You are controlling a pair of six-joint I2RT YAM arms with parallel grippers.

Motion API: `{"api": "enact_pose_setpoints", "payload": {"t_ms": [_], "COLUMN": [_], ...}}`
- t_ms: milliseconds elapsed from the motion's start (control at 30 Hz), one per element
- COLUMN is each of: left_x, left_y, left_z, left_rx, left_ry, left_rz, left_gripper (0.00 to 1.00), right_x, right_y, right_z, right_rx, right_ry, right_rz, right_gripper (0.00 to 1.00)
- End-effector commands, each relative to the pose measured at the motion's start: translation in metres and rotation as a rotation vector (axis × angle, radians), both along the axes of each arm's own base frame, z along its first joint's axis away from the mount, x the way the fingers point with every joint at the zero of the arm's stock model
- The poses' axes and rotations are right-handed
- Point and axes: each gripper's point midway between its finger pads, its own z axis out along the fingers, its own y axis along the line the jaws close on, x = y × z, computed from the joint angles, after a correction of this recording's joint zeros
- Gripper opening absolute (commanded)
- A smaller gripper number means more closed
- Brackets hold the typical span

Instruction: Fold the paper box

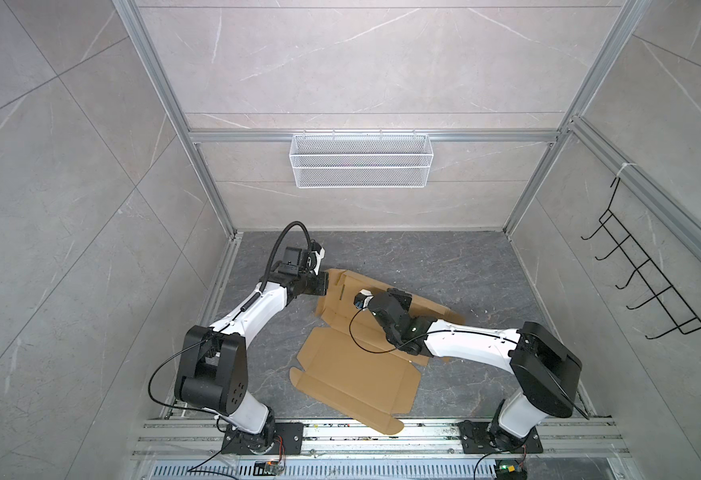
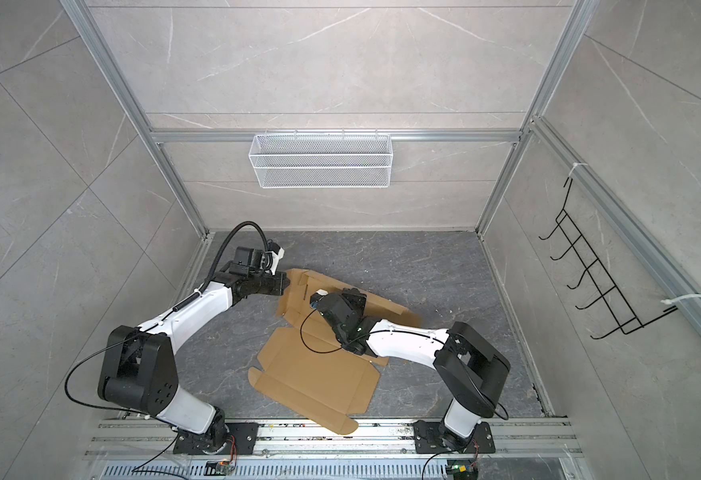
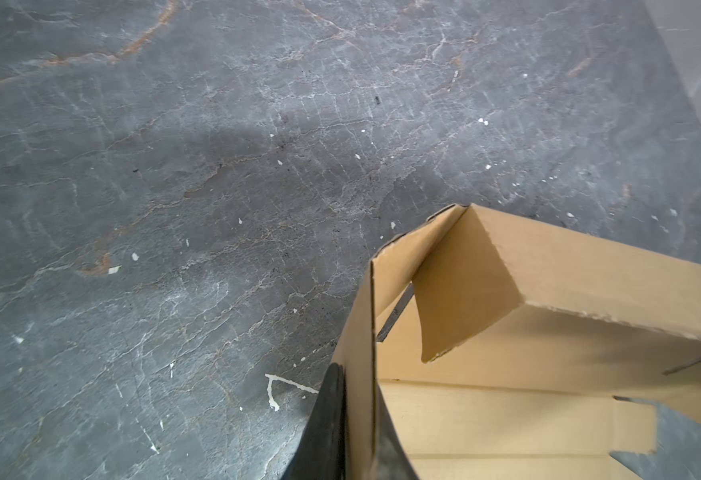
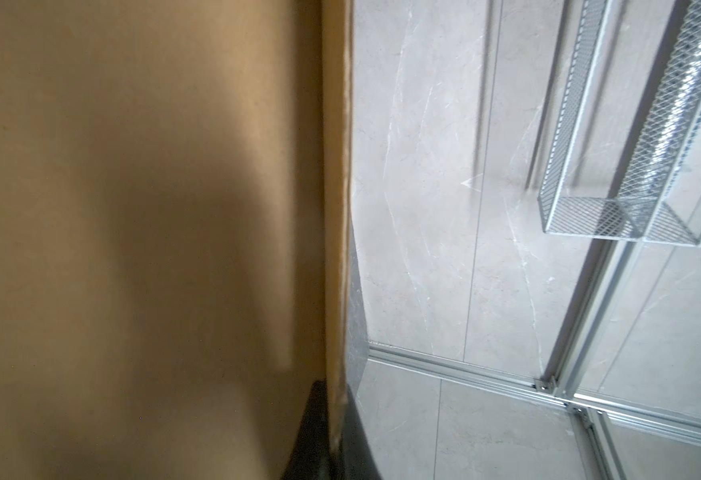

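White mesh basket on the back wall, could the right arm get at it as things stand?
Probably not: the right gripper is shut on a raised panel of the paper box, and the basket hangs high on the back wall.

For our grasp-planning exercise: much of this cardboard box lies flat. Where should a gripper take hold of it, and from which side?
Probably a raised flap's free edge on the paper box, approached edge-on with one finger on each face, as the left gripper and right gripper do. Flat panels hug the table, leaving nothing to close around.
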Motion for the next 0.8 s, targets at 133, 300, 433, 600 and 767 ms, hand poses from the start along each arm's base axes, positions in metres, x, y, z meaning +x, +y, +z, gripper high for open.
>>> {"api": "enact_pose_setpoints", "payload": {"t_ms": [133, 300, 433, 600, 767], "left_x": [0.011, 0.003, -0.008, -0.018, -0.026], "left_y": [-0.007, -0.013, -0.019, -0.015, -0.011], "left_z": [0.062, 0.051, 0.042, 0.023, 0.003], "left_rx": [-0.087, -0.156, -0.177, -0.129, -0.106], "left_ry": [-0.258, -0.252, -0.252, -0.238, -0.225], "left_rz": [0.077, 0.122, 0.133, 0.119, 0.106], "left_gripper": [0.1, 0.1, 0.1, 0.11, 0.11], "right_x": [-0.001, -0.004, -0.009, -0.016, -0.023], "right_y": [0.024, 0.028, 0.032, 0.034, 0.038], "right_z": [0.055, 0.036, 0.021, 0.017, 0.0], "right_rx": [0.091, 0.026, -0.02, -0.034, -0.07], "right_ry": [-0.231, -0.226, -0.254, -0.287, -0.264], "right_rz": [0.077, 0.082, 0.068, 0.062, 0.073], "right_gripper": [0.0, 0.0, 0.0, 0.0, 0.0]}}
